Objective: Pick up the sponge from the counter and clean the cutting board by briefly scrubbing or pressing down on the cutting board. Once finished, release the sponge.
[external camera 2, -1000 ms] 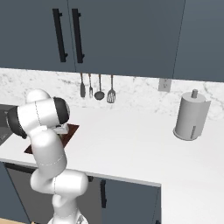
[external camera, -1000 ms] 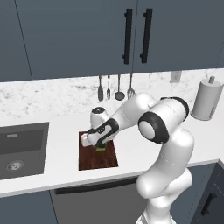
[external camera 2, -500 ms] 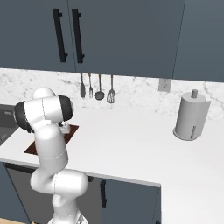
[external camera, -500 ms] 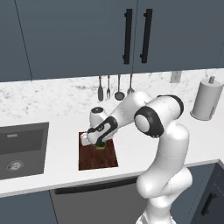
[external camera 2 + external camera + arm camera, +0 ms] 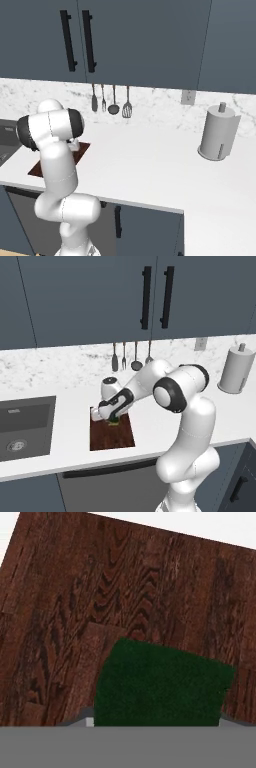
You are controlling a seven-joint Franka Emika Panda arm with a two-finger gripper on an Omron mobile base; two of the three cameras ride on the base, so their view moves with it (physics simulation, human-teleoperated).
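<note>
The dark reddish-brown cutting board lies on the white counter near its front edge, just right of the sink. My gripper points down over the board's back half, shut on the sponge. In the hand view the sponge's dark green top sits between the fingertips, low against the wood grain. Its yellow-green body peeks out below the hand in the left base view. In the right base view my own arm hides the hand and the sponge.
A dark grey sink basin is sunk into the counter left of the board. Utensils hang on the marble backsplash behind. A paper towel roll stands at the far right. Dark cabinets hang overhead.
The arm's elbow has swung a little toward the left while the gripper stays low on the board with the sponge, shifting only slightly.
</note>
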